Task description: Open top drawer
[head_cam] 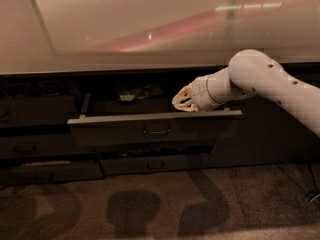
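Note:
The top drawer (pixel 120 128) stands pulled out from the dark cabinet under the pale countertop. Its flat dark grey front carries one small loop handle (pixel 156 131) at centre. Something green and yellow (pixel 134 94) lies at the back inside it. My gripper (pixel 182 100), on the white arm (pixel 260 81) reaching in from the right, sits just above the top edge of the drawer front, right of the handle, over the drawer's inside.
A shallower drawer (pixel 152 163) below stands slightly open, with another (pixel 47 169) at lower left. More dark drawers (pixel 30 109) are on the left and a plain dark cabinet door (pixel 260 134) is on the right. The pale countertop (pixel 125 29) overhangs above. The floor (pixel 160 204) is grey carpet.

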Robot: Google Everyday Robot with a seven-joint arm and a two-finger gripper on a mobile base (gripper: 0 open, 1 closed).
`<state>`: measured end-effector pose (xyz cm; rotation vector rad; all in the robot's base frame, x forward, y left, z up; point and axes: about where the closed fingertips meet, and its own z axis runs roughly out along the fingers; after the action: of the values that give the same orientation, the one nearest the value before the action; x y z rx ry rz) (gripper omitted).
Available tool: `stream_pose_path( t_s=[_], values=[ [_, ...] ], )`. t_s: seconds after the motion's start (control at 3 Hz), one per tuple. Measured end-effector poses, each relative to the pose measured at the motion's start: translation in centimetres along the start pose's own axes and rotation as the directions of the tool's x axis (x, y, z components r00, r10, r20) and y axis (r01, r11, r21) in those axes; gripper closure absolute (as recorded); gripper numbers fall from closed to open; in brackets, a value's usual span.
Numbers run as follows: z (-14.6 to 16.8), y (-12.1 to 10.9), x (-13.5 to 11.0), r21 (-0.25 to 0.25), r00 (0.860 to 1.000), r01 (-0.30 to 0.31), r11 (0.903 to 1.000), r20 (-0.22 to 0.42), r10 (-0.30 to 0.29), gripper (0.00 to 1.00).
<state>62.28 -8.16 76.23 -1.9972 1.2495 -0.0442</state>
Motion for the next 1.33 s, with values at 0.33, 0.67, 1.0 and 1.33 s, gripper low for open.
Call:
stream_pose_path(
  t_s=[0.33,0.67,1.0,1.33],
  values=[
    [0.5,-0.1,1.1,0.010,0.993,-0.049,0.9988,-0.108,0.049,1.00],
    [0.5,-0.1,1.1,0.010,0.993,-0.048,0.9988,-0.108,0.049,1.00],
    [0.7,-0.5,1.7,0.007,0.991,-0.058,0.9983,-0.120,0.059,1.00],
    [2.4,-0.2,4.9,-0.027,0.983,-0.127,0.9915,-0.134,0.123,1.00]
  ],
)
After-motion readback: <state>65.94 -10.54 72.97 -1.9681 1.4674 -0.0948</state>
